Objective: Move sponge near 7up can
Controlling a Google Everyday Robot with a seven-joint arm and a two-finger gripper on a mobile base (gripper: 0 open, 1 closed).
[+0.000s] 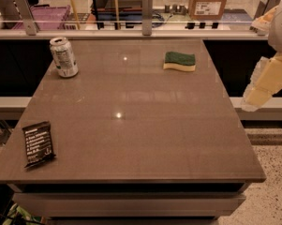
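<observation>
While my pincer (256,97) hangs right of the surface (131,139), wide open, I'd grip the far sponge (179,61) squarely and set it beside the far-left 7up can (63,56).

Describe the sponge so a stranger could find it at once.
On the brown table, look toward the far right corner, the side where the gripper hangs beyond the edge. The sponge lies flat there, alone: green on top, yellow beneath, unlike the upright can and black packet at the left.

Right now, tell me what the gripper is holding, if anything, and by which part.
Nothing. The gripper hangs beyond the right edge of the brown rectangular table, apart from the green-and-yellow rectangular foam sponge, which lies untouched on it.
</observation>
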